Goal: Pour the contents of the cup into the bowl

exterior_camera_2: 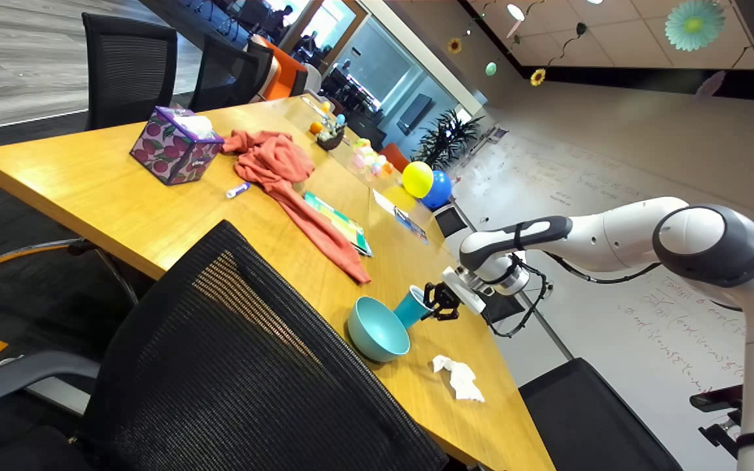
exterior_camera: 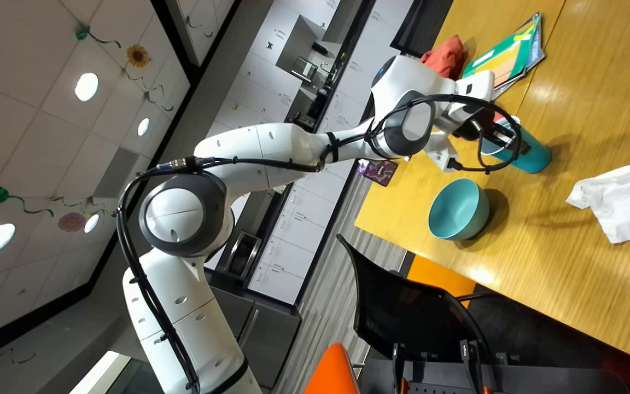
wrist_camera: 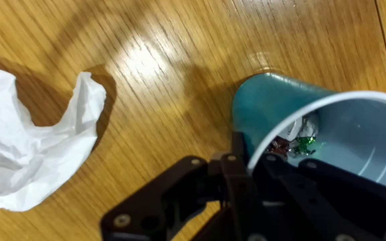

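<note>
The claw [wrist_camera: 253, 157] is pinching the cup [exterior_camera_2: 411, 308] by its rim, the body extending below the claw; smooth plastic is seeming light and stiff, so this hold is probably risking swivel.

Is a glossy, yellow-brown wooden table [exterior_camera_2: 174, 219], straight-edged and finely grained. Bears a teal bowl [exterior_camera_2: 379, 329]; reckoned from there as clock centre, in an exterior view, carries the cup [exterior_camera_2: 409, 311] near it at two o'clock and a crumpled white tissue [exterior_camera_2: 462, 379] at four. Farther off, toward eleven, holds a green-and-yellow stack of booklets [exterior_camera_2: 344, 226] and a red-orange cloth [exterior_camera_2: 279, 163]; between ten and eleven, a small marker [exterior_camera_2: 238, 190] and, beyond it, a cherry-patterned tissue box [exterior_camera_2: 174, 147].
</note>
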Robot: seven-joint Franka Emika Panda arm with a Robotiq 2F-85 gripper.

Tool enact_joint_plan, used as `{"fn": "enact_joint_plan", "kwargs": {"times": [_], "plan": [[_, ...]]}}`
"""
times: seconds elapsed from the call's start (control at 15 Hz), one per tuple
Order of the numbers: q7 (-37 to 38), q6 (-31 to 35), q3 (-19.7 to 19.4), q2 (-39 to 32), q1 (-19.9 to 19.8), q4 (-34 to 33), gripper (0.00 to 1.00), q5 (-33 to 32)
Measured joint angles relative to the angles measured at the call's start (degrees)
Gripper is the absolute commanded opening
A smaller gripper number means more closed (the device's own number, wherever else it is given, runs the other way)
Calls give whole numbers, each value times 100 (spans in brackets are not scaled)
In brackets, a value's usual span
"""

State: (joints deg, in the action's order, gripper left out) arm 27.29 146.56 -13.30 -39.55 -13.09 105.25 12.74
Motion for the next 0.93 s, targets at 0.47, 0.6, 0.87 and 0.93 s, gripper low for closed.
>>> {"fn": "enact_joint_plan", "kwargs": {"times": [0.47,0.6,0.87,0.93], "plan": [[-278,16,-42,349,147,215,1,-214],[-369,16,-190,777,338,603,1,-610],[-443,-78,-538,1734,799,1467,1,-1850],[-441,-140,-586,1930,899,1634,1,-2179]]}}
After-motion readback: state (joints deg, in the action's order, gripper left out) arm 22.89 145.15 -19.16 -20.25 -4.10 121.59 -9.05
